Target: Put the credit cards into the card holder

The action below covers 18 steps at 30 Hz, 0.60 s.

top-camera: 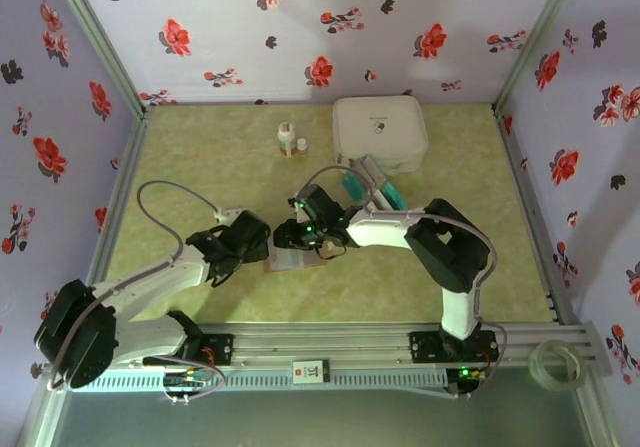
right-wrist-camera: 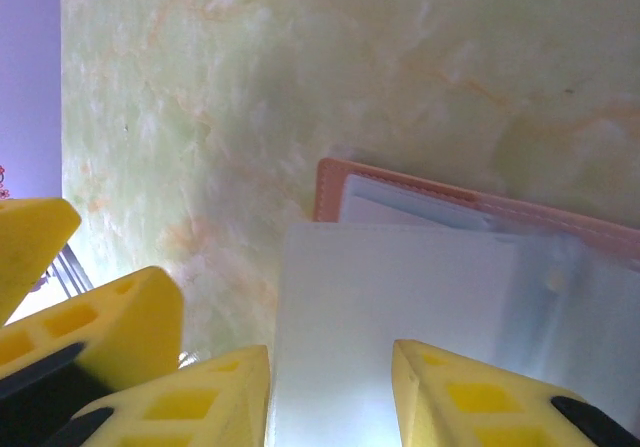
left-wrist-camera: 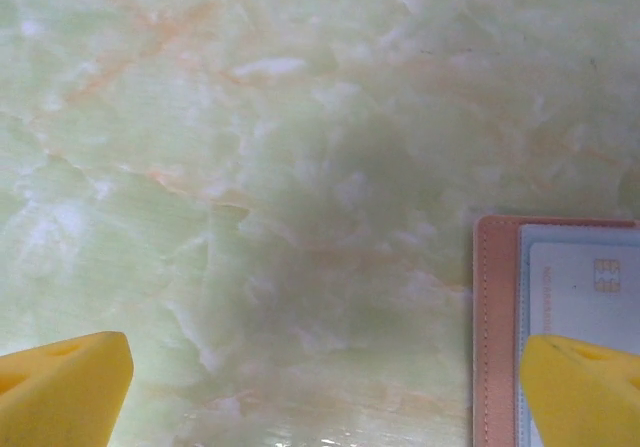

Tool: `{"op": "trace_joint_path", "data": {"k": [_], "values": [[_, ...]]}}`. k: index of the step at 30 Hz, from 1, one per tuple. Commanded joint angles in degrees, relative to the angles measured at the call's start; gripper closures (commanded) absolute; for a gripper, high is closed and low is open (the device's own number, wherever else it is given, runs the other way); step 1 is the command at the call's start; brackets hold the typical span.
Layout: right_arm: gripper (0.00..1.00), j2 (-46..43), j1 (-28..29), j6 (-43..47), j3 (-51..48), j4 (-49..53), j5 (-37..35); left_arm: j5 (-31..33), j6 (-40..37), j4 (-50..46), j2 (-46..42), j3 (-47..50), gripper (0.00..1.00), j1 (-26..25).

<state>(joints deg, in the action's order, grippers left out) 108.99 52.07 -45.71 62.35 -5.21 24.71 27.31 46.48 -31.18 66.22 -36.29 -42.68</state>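
The tan card holder (top-camera: 290, 260) lies open on the table between the two grippers. My right gripper (top-camera: 292, 235) (right-wrist-camera: 330, 392) is part open over a white card (right-wrist-camera: 390, 307), held low over the holder's (right-wrist-camera: 327, 187) near corner, where grey-blue pockets show. My left gripper (top-camera: 263, 251) (left-wrist-camera: 320, 392) stands wide open at the holder's (left-wrist-camera: 495, 337) left edge, one yellow fingertip (left-wrist-camera: 585, 387) over a white chip card (left-wrist-camera: 590, 287) lying in it. Some boxy things (top-camera: 385, 189), teal and pale, lie in a loose stack by the white box.
A big white square box (top-camera: 380, 132) stands at the back right. A small bottle (top-camera: 287, 139) stands left of it. A tape roll (top-camera: 555, 362) sits on the rail at the near right. Flowered walls enclose the table.
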Motion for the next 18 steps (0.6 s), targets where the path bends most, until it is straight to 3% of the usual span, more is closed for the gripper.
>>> {"op": "trace_joint_path", "data": {"k": [1,8,18], "values": [[0.63,2.39,0.94,-1.39,2.46,-0.59,0.88,2.55,1.34,-3.39,-1.82,0.96,0.00,0.73],[0.63,3.56,1.50,-1.80,4.53,-0.74,1.09,2.48,1.63,-4.15,-3.25,1.66,0.00,0.84],[0.61,-6.94,-2.20,3.21,-1.29,6.91,-5.80,0.15,-0.81,-1.95,-0.65,0.84,0.00,0.75]]}}
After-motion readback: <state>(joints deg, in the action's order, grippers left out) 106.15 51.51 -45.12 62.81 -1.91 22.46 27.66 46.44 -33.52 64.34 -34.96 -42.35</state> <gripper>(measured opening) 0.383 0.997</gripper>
